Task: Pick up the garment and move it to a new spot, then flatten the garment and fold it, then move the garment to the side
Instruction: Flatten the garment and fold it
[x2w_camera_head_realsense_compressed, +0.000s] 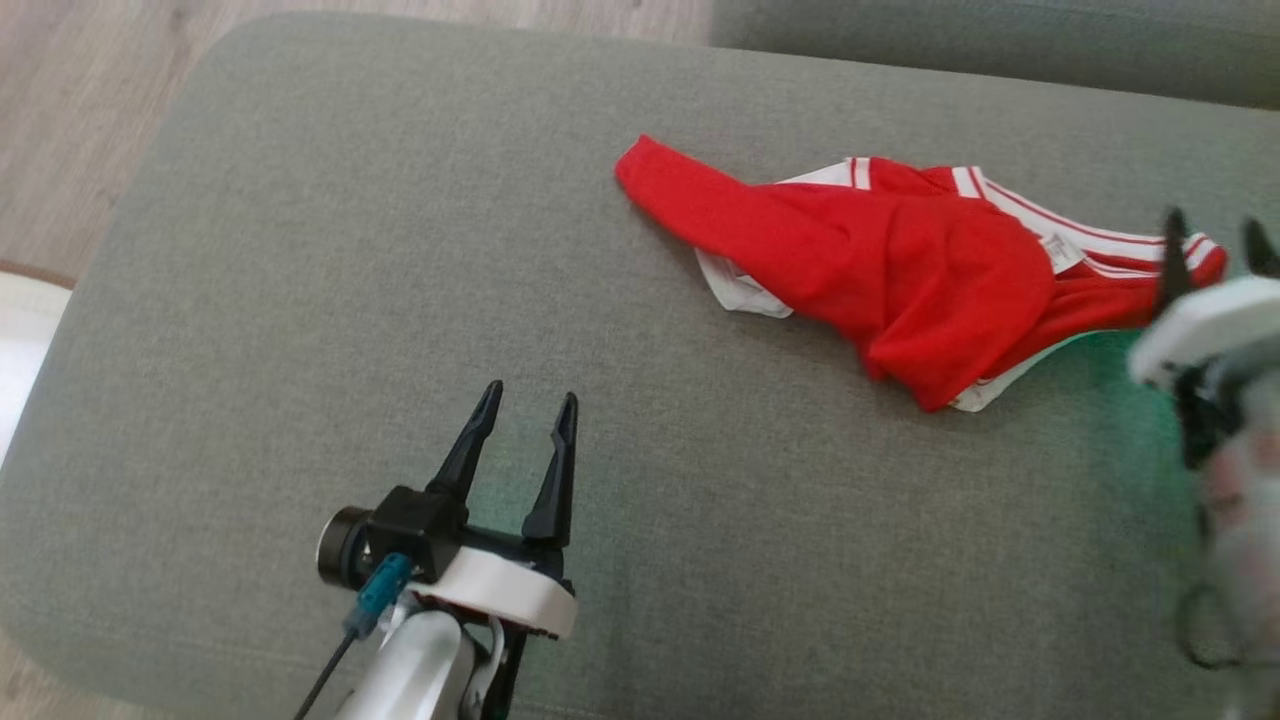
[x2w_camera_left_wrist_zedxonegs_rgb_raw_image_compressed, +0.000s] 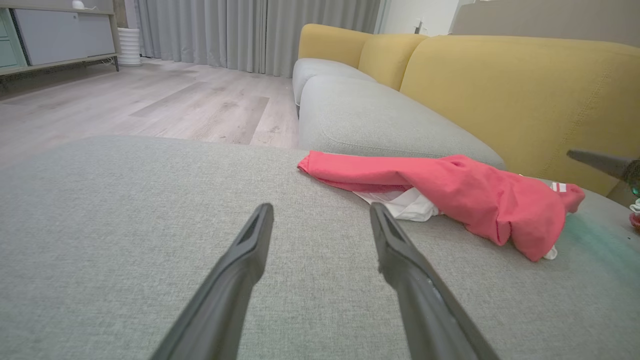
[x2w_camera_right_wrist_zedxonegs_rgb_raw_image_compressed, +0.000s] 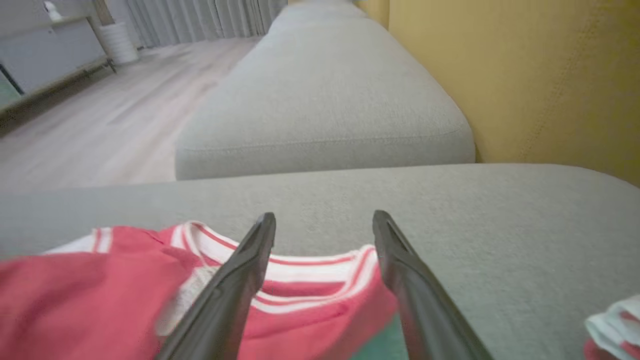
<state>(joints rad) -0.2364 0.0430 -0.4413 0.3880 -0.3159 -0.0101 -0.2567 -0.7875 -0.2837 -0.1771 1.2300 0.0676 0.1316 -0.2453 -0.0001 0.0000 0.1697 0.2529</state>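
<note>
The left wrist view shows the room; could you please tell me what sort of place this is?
Most likely a home living room: a grey sofa with yellow back cushions, a pale wood floor, and long grey curtains by a low cabinet.

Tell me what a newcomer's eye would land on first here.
The crumpled red garment with white striped trim jumps out, lying bunched on the right part of the grey fabric sofa cushion. Next is the right gripper, its dark fingers spread apart at the garment's striped right end. The left gripper hangs open over bare cushion, apart from the cloth.
</note>
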